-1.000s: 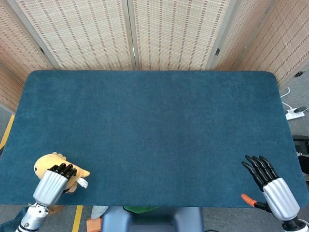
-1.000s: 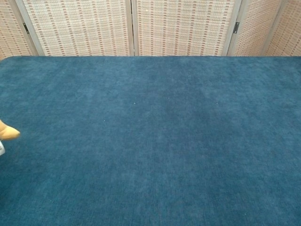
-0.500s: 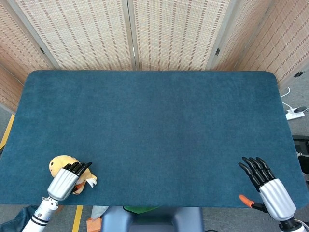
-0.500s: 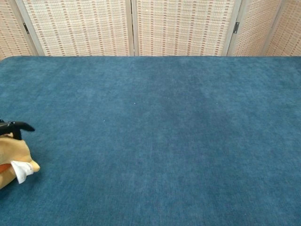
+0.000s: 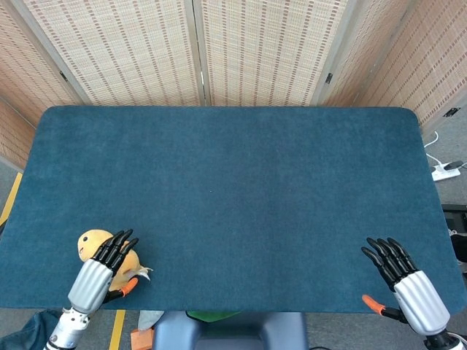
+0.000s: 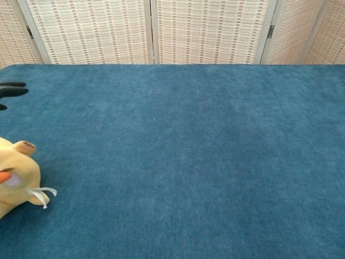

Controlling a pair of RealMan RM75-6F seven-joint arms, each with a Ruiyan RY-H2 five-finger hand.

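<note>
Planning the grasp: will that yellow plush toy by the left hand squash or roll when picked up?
The yellow plush toy looks soft and stuffed, so it would probably squash and weigh little. Its rounded body might rock, though the fuzzy blue table cover should resist sliding. The left hand hovers spread above it.

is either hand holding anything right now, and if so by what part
Nothing is held. The left hand hovers with fingers spread over the yellow plush toy lying on the table, not gripping it. The right hand is open with nothing in it.

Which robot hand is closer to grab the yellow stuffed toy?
The left robot hand, most likely. Its spread fingers sit right over the yellow stuffed toy at the table's near left corner. The right robot hand is open too, but at the opposite corner.
</note>
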